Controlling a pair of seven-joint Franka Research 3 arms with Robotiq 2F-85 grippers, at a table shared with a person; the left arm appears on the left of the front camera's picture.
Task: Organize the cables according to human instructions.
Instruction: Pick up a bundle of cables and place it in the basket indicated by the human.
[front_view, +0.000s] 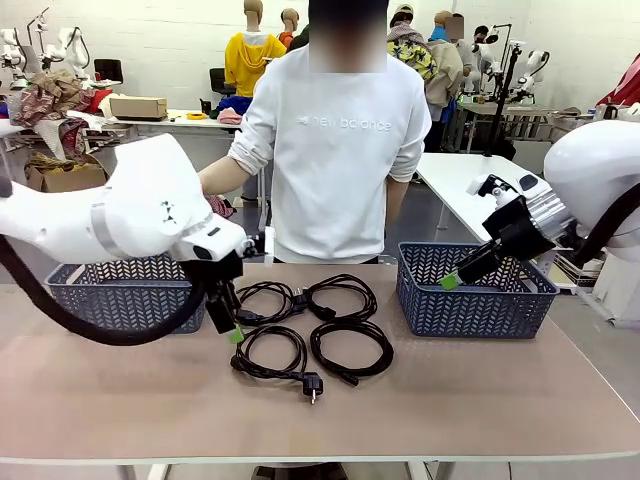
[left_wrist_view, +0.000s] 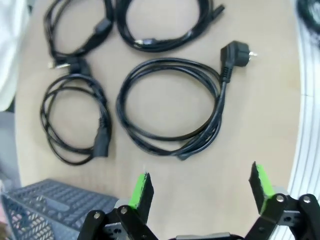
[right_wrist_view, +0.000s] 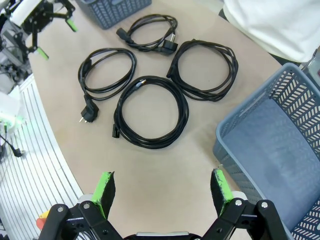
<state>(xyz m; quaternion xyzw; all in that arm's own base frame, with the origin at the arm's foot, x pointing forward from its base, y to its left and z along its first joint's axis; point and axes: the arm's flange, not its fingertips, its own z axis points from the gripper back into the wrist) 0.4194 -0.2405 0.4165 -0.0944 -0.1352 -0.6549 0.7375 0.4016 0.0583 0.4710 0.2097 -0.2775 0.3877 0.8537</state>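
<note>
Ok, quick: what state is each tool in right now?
Left tool: open, holding nothing.
Right tool: open, holding nothing.

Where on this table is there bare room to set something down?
Bare tabletop runs along the near edge, in front of the cables, and before the right basket. Crowded: the middle, where all four lie with the left gripper beside them.
</note>
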